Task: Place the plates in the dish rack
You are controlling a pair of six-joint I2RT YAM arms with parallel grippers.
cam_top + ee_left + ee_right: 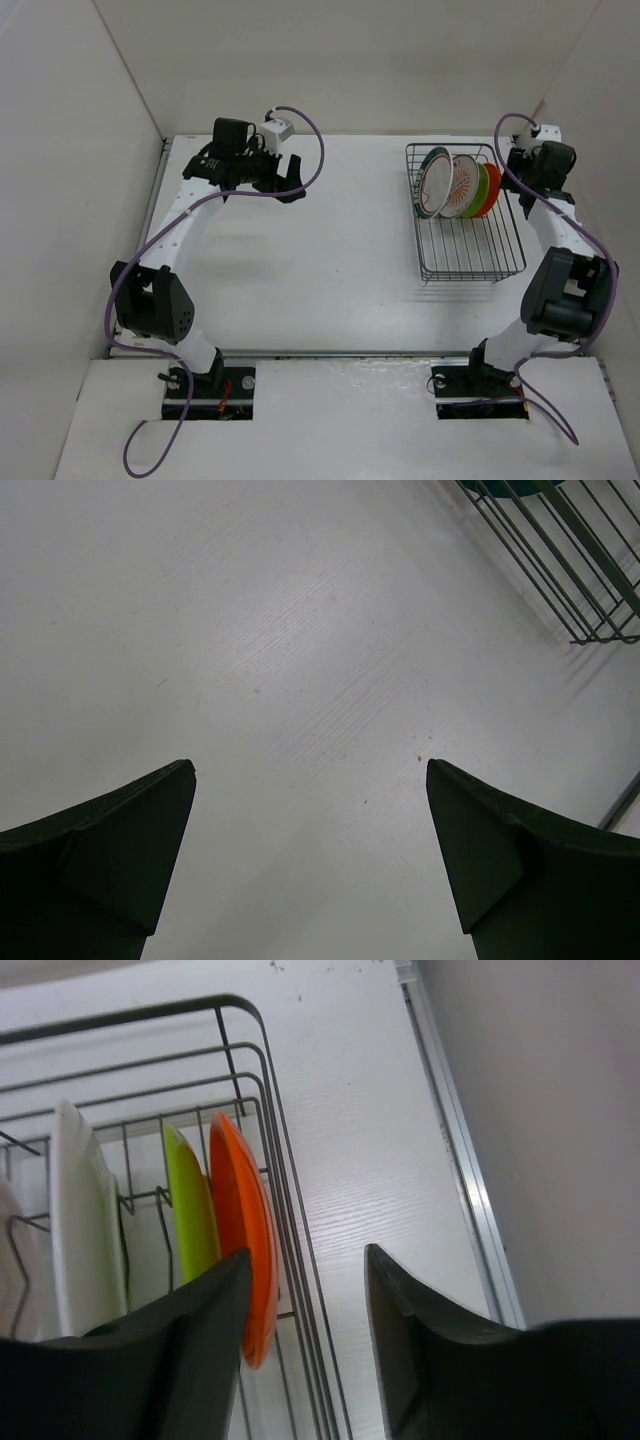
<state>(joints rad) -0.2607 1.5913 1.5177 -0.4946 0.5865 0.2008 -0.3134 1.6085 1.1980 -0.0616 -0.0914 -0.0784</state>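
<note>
The dish rack (470, 255) of dark wire stands at the right of the table. All the plates stand on edge in its far half: teal-rimmed (433, 183), orange-patterned (462, 187), lime green (482, 190) and orange (493, 188). My right gripper (518, 165) hovers at the rack's far right corner. In the right wrist view its jaws (305, 1260) are open and hold nothing, straddling the rack's right rim (240, 1005), with the orange plate (245, 1210) just beside the left finger and the lime green plate (190, 1200) behind it. My left gripper (288, 180) (310, 770) is wide open over bare table.
White walls enclose the table on three sides. A metal strip (470, 1190) runs along the table's right edge, close to the rack and the right wall. A corner of the rack (560, 570) shows at the top right of the left wrist view.
</note>
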